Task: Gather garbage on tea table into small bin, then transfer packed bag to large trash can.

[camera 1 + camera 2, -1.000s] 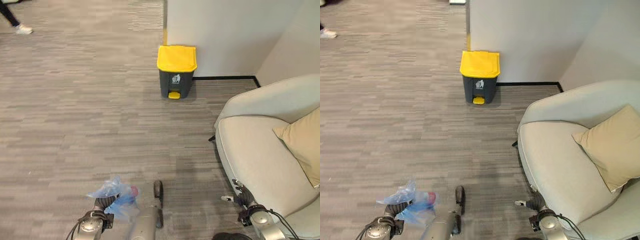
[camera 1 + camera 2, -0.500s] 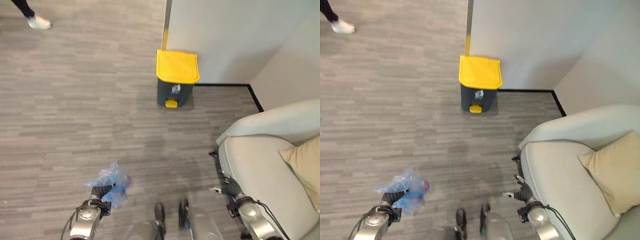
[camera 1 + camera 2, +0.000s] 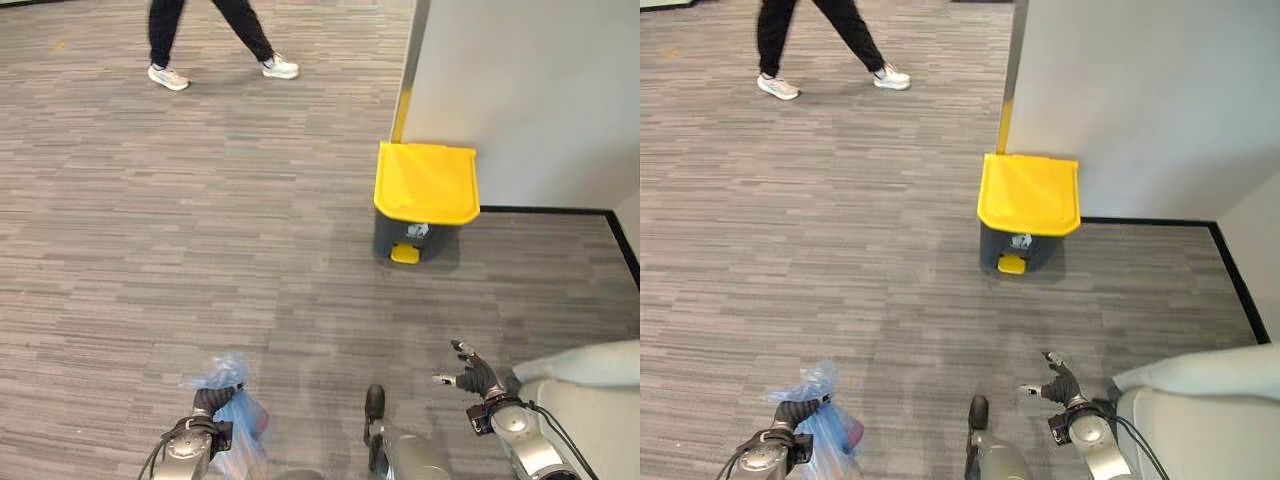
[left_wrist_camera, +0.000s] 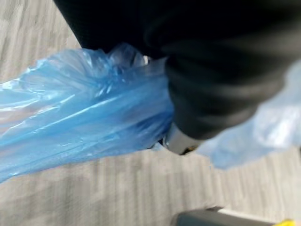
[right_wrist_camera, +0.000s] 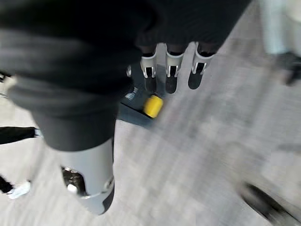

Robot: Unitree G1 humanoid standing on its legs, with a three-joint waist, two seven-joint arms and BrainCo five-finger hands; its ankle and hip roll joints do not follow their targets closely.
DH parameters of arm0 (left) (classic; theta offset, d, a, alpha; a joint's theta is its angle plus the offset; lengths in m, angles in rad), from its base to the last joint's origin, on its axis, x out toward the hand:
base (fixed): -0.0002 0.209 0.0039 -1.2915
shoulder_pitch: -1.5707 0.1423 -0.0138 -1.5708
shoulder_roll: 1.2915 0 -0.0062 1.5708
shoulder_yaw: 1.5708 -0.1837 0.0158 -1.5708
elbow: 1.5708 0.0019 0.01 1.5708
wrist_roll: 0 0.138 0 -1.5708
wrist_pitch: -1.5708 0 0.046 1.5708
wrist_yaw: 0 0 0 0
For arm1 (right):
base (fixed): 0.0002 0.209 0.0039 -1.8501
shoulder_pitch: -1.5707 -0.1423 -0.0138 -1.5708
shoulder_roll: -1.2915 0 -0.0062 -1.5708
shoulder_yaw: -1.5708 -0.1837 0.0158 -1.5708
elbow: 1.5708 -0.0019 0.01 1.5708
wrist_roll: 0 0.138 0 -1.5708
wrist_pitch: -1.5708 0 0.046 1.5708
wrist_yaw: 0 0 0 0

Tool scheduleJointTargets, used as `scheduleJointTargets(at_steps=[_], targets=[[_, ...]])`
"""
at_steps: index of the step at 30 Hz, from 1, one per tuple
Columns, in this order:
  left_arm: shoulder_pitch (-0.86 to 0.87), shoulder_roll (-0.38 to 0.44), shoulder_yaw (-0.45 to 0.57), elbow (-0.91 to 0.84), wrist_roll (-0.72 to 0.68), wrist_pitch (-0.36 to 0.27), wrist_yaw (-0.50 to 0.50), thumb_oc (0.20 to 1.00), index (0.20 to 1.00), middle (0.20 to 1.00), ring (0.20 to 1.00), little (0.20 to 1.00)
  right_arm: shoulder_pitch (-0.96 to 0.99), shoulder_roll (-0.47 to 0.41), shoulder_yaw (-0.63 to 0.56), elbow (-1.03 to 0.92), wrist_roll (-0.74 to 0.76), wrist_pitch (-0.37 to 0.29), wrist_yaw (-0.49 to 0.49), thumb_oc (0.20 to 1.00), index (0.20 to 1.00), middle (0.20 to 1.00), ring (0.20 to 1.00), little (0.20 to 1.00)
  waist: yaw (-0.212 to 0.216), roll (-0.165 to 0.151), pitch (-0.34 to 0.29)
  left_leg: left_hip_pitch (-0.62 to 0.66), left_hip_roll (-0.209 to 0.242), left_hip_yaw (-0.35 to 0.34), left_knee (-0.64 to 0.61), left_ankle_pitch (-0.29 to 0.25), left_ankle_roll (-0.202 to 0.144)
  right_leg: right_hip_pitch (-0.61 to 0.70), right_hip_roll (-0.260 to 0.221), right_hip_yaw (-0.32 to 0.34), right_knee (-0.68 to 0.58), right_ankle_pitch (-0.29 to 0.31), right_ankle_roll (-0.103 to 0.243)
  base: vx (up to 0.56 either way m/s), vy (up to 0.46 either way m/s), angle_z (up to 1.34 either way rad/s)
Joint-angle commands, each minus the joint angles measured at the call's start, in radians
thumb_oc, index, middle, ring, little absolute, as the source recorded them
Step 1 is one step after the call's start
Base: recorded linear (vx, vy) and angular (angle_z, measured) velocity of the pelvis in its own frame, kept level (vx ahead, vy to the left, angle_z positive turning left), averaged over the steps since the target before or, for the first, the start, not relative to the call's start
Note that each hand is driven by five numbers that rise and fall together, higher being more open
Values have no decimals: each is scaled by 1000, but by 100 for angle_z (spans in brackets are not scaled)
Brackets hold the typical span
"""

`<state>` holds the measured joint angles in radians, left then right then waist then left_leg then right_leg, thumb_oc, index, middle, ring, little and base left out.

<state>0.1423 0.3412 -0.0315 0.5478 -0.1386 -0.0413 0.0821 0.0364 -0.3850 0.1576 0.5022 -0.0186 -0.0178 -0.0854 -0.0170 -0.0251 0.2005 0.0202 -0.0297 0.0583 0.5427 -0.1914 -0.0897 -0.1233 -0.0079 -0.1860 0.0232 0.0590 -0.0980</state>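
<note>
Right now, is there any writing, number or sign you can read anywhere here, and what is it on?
No text here can be read.
Trash can: a small white mark on its grey front, above the yellow pedal, too small to read.
Blue bag in the left hand: no print visible.

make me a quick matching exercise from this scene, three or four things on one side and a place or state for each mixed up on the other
Things:
1. blue bag
2. trash can
3. right hand
4. person

Places or states:
A. walking across the carpet far ahead
B. open, holding nothing
C. gripped by the left hand
D. lid shut, beside the wall

Pairs: 1-C, 2-D, 3-B, 4-A
</note>
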Motion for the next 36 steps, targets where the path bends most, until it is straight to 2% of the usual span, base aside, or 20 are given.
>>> scheduleJointTargets(at_steps=[1,2,3,5,6,7,8,9,10,11,15,16,18,21,25,28,29,31,33,36], targets=[[-16,41,-6,-13,-27,-37,-4,200,200,200,200,200,-8,-20,6,11,21,-24,-24,1000,1000,1000,1000,1000,-27,-60,-46,-39,65,25,-123,108,22,0,-59,-20,-3,-54,162,128,-41,-26],[-16,41,-6,-12,-27,-37,-4,200,200,200,200,200,-8,-20,6,11,21,-24,-24,1000,1000,1000,1000,1000,-26,-59,-46,-40,67,26,-119,104,22,0,-57,-19,-3,-54,162,199,-52,-49],[-17,38,-12,-6,-24,-37,-6,200,200,200,200,200,-9,-25,4,15,25,-24,-24,1000,1000,1000,1000,1000,-20,-71,-43,-83,53,34,-137,62,40,23,-61,-11,-21,-59,169,173,-27,-62],[-14,37,-18,-9,-21,-35,-10,200,200,200,200,200,-9,-27,5,15,24,-24,-25,1000,1000,1000,1000,1000,-16,-75,-43,-107,39,38,-203,28,50,39,-64,-2,-35,-68,178,197,-7,-43],[-14,37,-20,-6,-19,-35,-10,200,200,200,200,200,-9,-27,3,17,24,-25,-27,1000,1000,1000,1000,1000,-11,-77,-40,-132,30,38,-227,27,51,49,-65,1,-38,-71,180,178,18,-35],[-14,38,-21,-5,-18,-34,-9,200,200,200,200,200,-11,-28,3,22,24,-25,-31,1000,1000,1000,1000,1000,-3,-76,-32,-169,14,33,-264,47,51,66,-61,11,-44,-77,181,252,40,-36],[-15,39,-21,-5,-15,-34,-8,200,200,200,200,200,-10,-27,2,29,21,-23,-34,1000,1000,1000,1000,1000,11,-65,-24,-222,2,19,-336,120,42,93,-42,31,-44,-92,180,199,39,-18],[-15,39,-21,-5,-15,-34,-8,200,200,200,200,200,-10,-27,2,29,21,-23,-34,1000,1000,1000,1000,1000,13,-66,-22,-217,1,21,-340,121,42,95,-43,32,-44,-94,180,260,69,-25],[-11,39,-22,-11,-13,-35,-9,200,200,200,200,200,-3,-26,1,33,21,-22,-36,1000,1000,1000,1000,1000,22,-58,-16,-253,-7,15,-367,168,34,119,-26,55,-39,-111,174,192,64,-60],[-9,39,-21,-11,-13,-35,-6,200,200,200,200,200,-1,-24,2,35,23,-21,-37,1000,1000,1000,1000,1000,28,-58,-11,-267,-7,16,-364,182,32,127,-22,65,-34,-117,169,270,107,-88],[11,39,-13,-8,-6,-31,-13,200,200,200,200,200,1,-6,6,53,5,-16,-23,1000,1000,1000,1000,1000,37,-60,-36,-198,-22,0,-401,149,58,153,-26,109,1,-146,181,298,166,-70],[13,57,-7,-10,-4,-30,-13,200,200,200,200,200,3,5,8,51,3,-13,-13,1000,1000,1000,1000,1000,37,-64,-41,-160,-24,18,-407,128,86,135,-33,137,88,-156,195,327,254,-46],[6,73,-4,-12,-4,-28,-10,200,200,200,200,200,-3,11,15,46,0,-11,-8,1000,1000,1000,1000,1000,35,-64,-34,-140,-25,26,-407,111,104,97,-35,144,187,-163,211,184,168,-58],[-8,82,3,-6,-8,-29,1,200,200,200,200,200,-17,22,26,50,-9,-8,-6,1000,1000,1000,1000,1000,32,-61,-16,-109,-15,62,-408,84,115,9,-71,92,270,-123,234,99,78,-4],[-2,81,11,9,-27,-30,6,200,200,200,200,200,-32,23,32,51,-7,-4,-4,1000,1000,1000,1000,1000,23,-56,-10,-39,-8,97,-432,48,112,-63,-141,-60,150,-55,236,197,19,-54],[5,77,17,11,-30,-32,10,200,200,200,200,200,-31,22,38,49,-12,-3,-3,1000,1000,1000,1000,1000,16,-55,1,-8,-5,97,-420,24,104,-81,-169,-112,75,-22,247,162,-47,0],[5,77,17,11,-30,-32,10,200,200,200,200,200,-31,22,38,49,-12,-3,-3,1000,1000,1000,1000,1000,16,-55,1,-8,-5,97,-420,24,104,-81,-169,-112,75,-22,247,262,-148,18],[5,72,31,17,-28,-38,16,200,200,200,200,200,-29,14,37,36,-16,-2,-3,1000,1000,1000,1000,1000,13,-62,9,9,-4,76,-370,-20,98,-84,-208,-60,43,35,270,273,-236,33],[3,71,32,18,-30,-36,18,200,200,200,200,200,-28,14,35,33,-14,-1,-2,1000,1000,1000,1000,1000,10,-66,6,24,4,65,-369,-31,88,-88,-217,-28,43,56,276,171,-175,14],[1,73,27,22,-31,-34,15,200,200,200,200,200,-18,16,31,32,-15,0,2,1000,1000,1000,1000,1000,9,-76,-7,45,14,59,-366,-45,72,-76,-215,-13,40,48,274,198,-174,-16]])
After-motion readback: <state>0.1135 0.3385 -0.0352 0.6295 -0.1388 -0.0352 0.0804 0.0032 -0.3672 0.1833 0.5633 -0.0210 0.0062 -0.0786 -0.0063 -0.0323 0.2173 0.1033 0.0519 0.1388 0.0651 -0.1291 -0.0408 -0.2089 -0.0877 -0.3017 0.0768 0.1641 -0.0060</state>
